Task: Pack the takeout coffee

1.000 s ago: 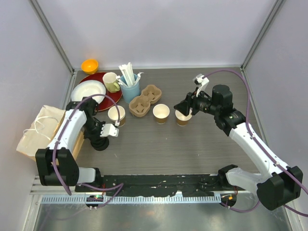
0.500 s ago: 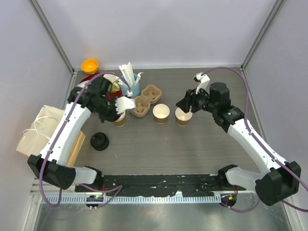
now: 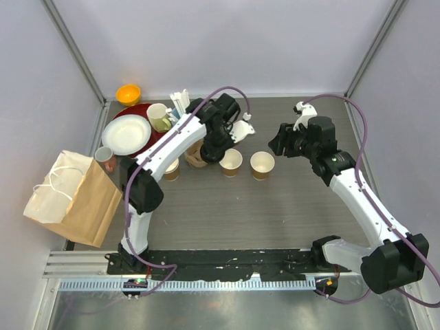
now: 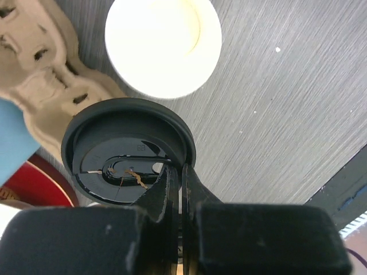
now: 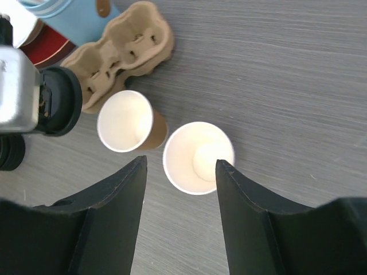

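Left jaws: the left gripper (image 4: 176, 172) was clamped edge-on over the rim of the black sip lid (image 4: 126, 149), fingers pressed together with only the rim between them.
Reason for that hold: a pinch at one edge left most of the lid's ring free, which I judged suited to setting it down on a cup mouth.
Lid position: it hung off the table (image 3: 275, 220), just beside the open mouth of the middle cup (image 4: 163, 46) and over the edge of the pulp carrier (image 4: 34, 86); it sat on no cup.
Right jaws: the right gripper (image 5: 180, 162) was about half open and empty, its fingers framing the right cup (image 5: 198, 157) from above without touching it.
Reason for that pose: probably waiting clear of the lidding, or ready to steady a cup.
Cups: brown kraft outside, cream-white inside, upright and lidless; the left cup (image 3: 167, 167) stood apart from the other two, which were near each other.
Carrier: both wells were empty, just behind the middle cup.
Bag: the paper bag (image 3: 82, 199) lay at the table's left edge, well apart.
Stage: lidding not yet done, nothing packed.
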Tool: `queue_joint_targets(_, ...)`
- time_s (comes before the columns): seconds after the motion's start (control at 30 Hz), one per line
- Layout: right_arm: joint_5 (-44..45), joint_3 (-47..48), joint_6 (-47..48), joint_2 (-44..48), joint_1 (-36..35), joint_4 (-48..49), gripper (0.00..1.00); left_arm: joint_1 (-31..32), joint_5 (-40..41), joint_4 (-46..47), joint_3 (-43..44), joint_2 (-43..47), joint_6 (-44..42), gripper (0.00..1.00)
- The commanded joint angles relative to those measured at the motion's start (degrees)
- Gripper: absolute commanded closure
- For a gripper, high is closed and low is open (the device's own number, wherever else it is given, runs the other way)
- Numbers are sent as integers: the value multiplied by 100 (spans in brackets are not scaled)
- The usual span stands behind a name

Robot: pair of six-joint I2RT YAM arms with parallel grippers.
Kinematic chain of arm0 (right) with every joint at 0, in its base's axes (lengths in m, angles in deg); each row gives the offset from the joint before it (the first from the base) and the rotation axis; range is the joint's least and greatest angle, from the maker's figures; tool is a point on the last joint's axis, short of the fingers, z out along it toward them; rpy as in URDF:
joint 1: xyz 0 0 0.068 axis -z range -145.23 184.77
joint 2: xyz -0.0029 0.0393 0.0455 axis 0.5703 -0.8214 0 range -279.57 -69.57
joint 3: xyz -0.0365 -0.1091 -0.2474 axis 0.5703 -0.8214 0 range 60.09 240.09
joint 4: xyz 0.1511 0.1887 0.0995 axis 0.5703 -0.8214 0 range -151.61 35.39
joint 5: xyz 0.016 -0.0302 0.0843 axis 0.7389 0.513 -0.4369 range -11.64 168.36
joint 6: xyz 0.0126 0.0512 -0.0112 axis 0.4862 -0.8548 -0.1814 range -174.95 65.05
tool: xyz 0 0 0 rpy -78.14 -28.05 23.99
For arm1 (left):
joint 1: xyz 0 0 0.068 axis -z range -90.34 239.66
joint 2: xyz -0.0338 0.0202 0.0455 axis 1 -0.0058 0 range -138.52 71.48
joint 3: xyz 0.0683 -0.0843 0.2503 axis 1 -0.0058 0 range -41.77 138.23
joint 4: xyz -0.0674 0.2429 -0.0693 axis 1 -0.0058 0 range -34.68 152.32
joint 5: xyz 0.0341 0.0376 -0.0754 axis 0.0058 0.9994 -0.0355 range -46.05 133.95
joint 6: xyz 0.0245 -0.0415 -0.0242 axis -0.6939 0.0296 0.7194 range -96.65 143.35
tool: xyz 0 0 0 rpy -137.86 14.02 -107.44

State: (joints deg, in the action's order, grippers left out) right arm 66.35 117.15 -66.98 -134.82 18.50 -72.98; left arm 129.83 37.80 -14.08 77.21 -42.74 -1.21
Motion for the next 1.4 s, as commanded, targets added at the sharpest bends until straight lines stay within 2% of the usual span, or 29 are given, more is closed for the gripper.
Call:
queue_joint_targets(0.0, 252, 253, -54, 232, 334, -158, 43, 220, 167, -340, 854, -398, 302, 100)
queue_joint_targets(0.2, 190, 297, -54, 145, 397, -167, 43, 326, -122, -261, 1356, -874, 311, 100)
queue_joint_targets(0.47, 155, 288, -10, 136, 414, -158, 43, 369, -597, -261, 1391, -1322, 478, 100)
queue_joint_targets(1.37, 32, 297, 43, 101, 406, -149, 43, 484, -571, -199, 1778, -1841, 417, 100)
